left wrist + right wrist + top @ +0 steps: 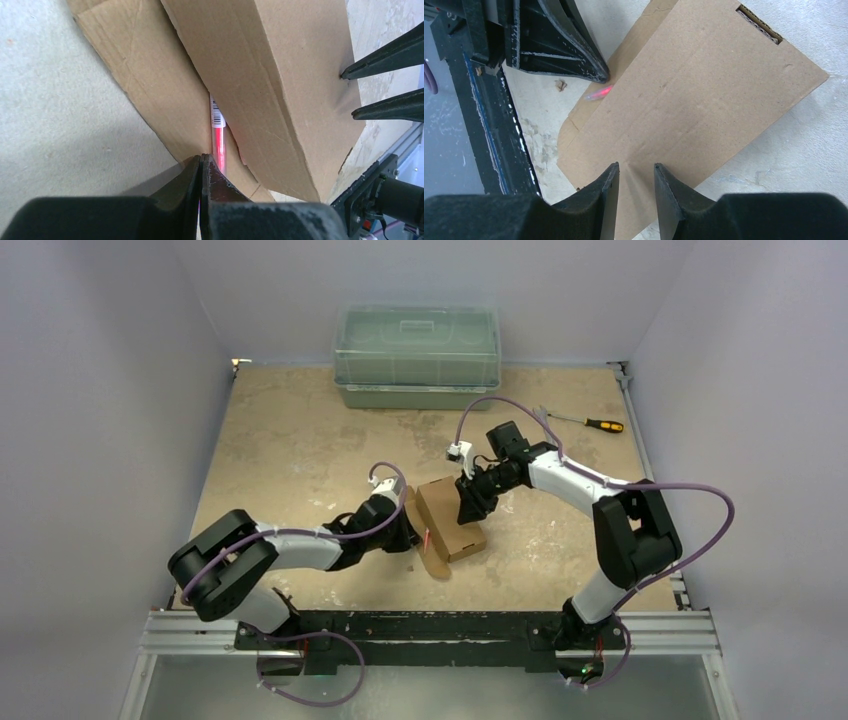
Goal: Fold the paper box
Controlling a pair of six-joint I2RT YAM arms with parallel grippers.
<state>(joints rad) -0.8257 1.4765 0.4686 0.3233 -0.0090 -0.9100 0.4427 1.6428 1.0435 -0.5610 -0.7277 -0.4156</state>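
Observation:
The paper box (450,523) is a brown cardboard carton lying at mid-table, with a loose flap (150,75) spread beside its body (270,75). A red tube with a barcode label (218,135) lies in the crease between flap and body. My left gripper (202,157) is shut, its tips at the flap's edge just beside the tube; in the top view it (410,530) sits at the box's left side. My right gripper (636,167) is open, its tips resting against the box's flat panel (704,85) with nothing between them. It (468,508) comes in from the right.
A green translucent bin with a lid (417,355) stands at the back. A screwdriver (590,423) lies at the back right. The metal rail (430,630) with the arm bases runs along the near edge, close to the box's front flap.

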